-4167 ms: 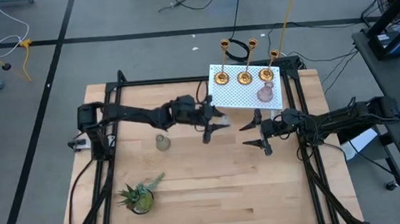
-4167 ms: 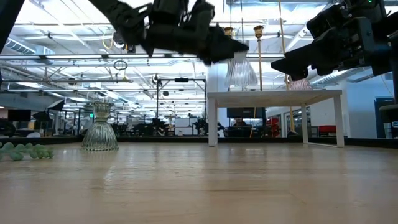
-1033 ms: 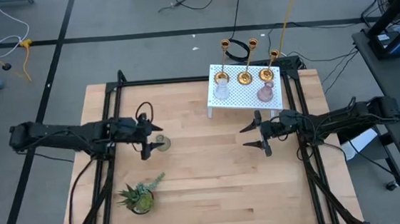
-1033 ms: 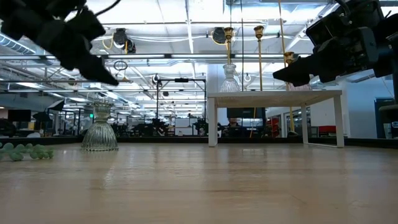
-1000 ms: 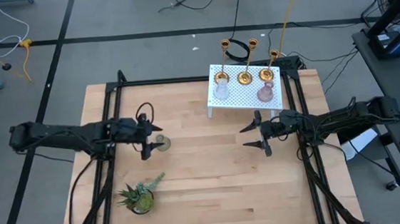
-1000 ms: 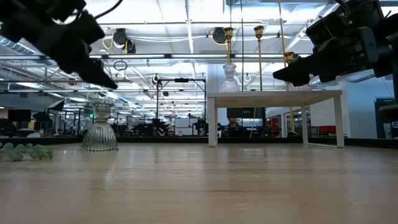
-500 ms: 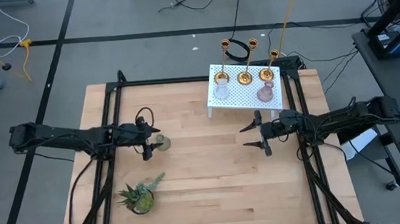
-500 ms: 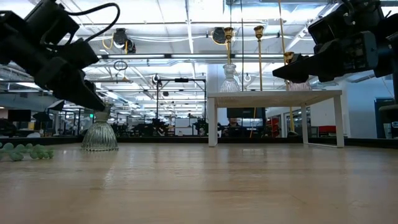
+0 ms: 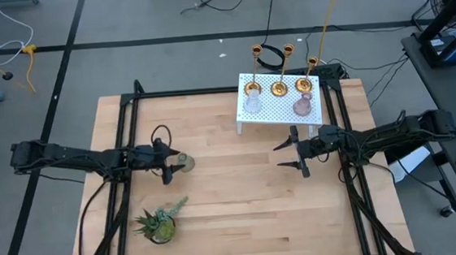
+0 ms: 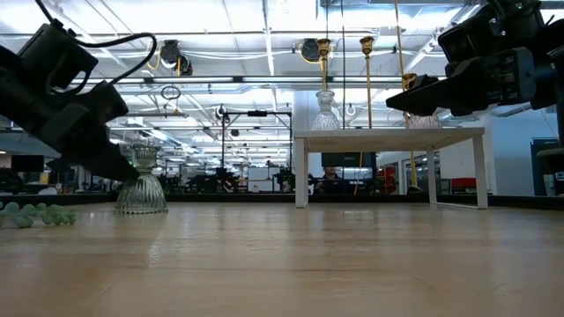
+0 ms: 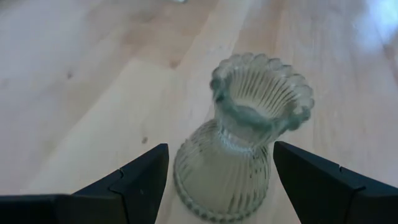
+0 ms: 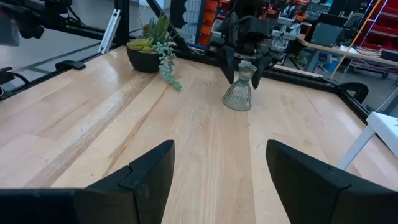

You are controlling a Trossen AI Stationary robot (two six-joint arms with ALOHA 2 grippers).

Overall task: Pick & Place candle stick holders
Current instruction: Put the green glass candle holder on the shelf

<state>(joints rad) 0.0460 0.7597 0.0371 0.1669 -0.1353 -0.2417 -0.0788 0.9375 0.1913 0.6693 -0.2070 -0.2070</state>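
A greenish-grey ribbed glass holder (image 9: 185, 163) stands upright on its wide base on the table's left half; it also shows in the left wrist view (image 11: 242, 140) and the low view (image 10: 142, 183). My left gripper (image 9: 168, 166) is open just to its left, one finger on either side of the holder, touching nothing. Three brass holders (image 9: 278, 83), a clear glass one (image 9: 252, 103) and a pinkish one (image 9: 302, 104) stand on a white perforated stand (image 9: 278, 105). My right gripper (image 9: 290, 153) is open and empty near the stand's front.
A small potted green plant (image 9: 160, 222) stands near the table's front left. The white stand rests on legs (image 10: 301, 169) at the far right. A black frame (image 9: 209, 91) runs around the tabletop. Bare wood lies between the two grippers.
My left gripper has gone down toward the table and closed in on the greenish-grey glass holder, its fingers still open. The holder has stayed where it was.
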